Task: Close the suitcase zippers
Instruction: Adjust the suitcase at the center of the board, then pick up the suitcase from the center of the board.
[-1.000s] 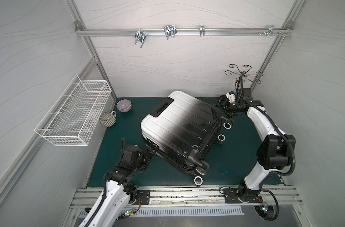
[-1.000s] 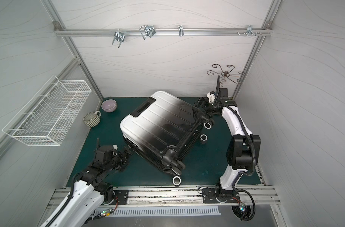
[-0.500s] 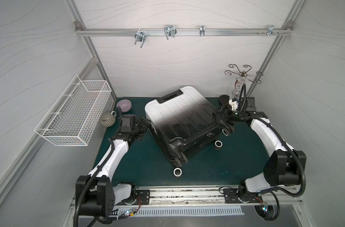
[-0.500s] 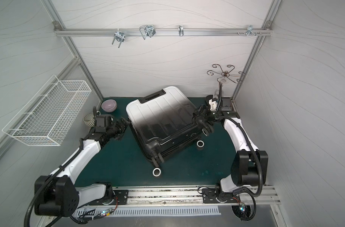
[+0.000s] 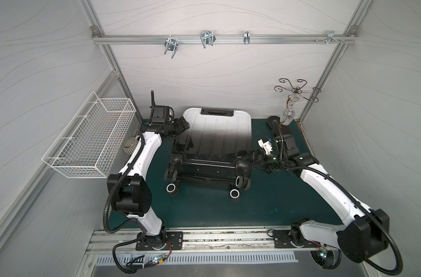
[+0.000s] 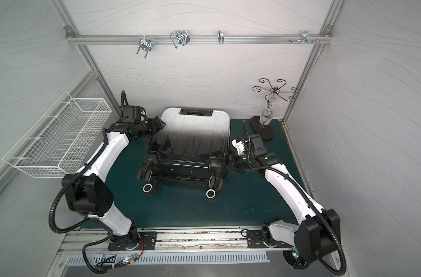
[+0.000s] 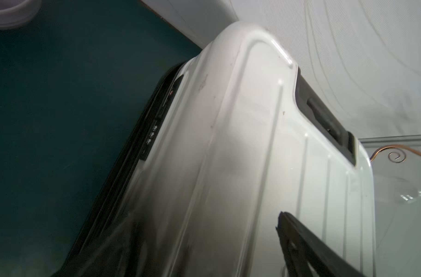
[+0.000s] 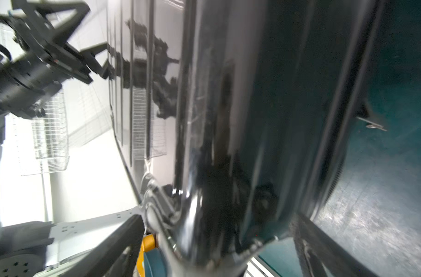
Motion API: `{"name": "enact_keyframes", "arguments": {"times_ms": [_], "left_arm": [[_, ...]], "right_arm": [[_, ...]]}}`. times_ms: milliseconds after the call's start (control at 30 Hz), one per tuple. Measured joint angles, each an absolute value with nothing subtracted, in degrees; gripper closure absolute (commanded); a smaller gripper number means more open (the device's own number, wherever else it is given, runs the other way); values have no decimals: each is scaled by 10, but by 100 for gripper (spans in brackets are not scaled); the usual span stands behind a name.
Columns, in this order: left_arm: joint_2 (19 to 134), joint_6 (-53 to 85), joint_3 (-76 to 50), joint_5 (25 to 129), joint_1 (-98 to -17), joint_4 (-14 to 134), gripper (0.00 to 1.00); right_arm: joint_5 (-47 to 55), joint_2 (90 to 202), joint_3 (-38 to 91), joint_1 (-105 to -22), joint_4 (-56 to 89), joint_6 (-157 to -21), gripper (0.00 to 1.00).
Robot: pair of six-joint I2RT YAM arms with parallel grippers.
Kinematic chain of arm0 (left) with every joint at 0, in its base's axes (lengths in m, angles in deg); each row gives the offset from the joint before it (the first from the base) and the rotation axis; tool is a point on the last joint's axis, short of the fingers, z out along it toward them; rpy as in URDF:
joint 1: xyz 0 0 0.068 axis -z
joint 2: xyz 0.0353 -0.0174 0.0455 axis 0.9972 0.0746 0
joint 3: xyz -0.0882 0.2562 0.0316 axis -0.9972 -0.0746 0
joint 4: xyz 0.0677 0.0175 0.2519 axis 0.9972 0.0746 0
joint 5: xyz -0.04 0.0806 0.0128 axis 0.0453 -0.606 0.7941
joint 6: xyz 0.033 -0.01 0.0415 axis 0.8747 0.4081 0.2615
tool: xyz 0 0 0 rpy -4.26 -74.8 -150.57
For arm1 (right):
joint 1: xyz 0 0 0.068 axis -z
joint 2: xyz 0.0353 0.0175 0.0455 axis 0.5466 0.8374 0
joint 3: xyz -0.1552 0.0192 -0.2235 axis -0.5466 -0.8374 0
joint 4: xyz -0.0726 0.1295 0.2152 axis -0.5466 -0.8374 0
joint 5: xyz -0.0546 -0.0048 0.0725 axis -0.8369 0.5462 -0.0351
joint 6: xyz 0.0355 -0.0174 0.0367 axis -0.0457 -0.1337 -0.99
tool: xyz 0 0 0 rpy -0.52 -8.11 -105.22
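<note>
The suitcase (image 5: 214, 134) (image 6: 192, 136) lies flat on the green mat, with its white handle end at the back wall and its wheels (image 5: 171, 188) toward the front. My left gripper (image 5: 182, 124) (image 6: 158, 124) is open at its back left corner. One finger (image 7: 300, 244) reaches over the shell (image 7: 252, 156), and the other is hidden. My right gripper (image 5: 251, 156) (image 8: 216, 227) is open astride the black front right corner, beside a wheel. The zippers show as a black seam track (image 7: 142, 148), with a small metal pull (image 8: 372, 126) hanging off the right side.
A white wire basket (image 5: 92, 141) hangs on the left wall, with a ribbed mug (image 5: 130, 146) below it, close to my left arm. A curled wire stand on a dark base (image 5: 286, 120) stands at the back right. A pale bowl rim (image 7: 10, 12) lies behind my left gripper.
The suitcase has turned from lying slanted to square, handle against the back wall. My left arm swung from the front to its back left corner. My right gripper came forward to the front right corner.
</note>
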State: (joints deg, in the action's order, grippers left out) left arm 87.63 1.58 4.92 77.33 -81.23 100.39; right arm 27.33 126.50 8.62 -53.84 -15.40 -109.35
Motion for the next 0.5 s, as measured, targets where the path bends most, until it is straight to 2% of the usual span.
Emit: {"name": "enact_keyframes", "arguments": {"times_ms": [200, 367, 500], "left_arm": [[785, 63, 63, 624, -721, 1109, 7], [687, 67, 63, 531, -565, 1169, 8], [665, 47, 46, 544, -433, 1206, 14]], "right_arm": [[288, 1215, 65, -486, -168, -1082, 4], [293, 1163, 13, -529, -170, -1111, 7], [305, 1133, -20, -587, -147, -1159, 10]]}}
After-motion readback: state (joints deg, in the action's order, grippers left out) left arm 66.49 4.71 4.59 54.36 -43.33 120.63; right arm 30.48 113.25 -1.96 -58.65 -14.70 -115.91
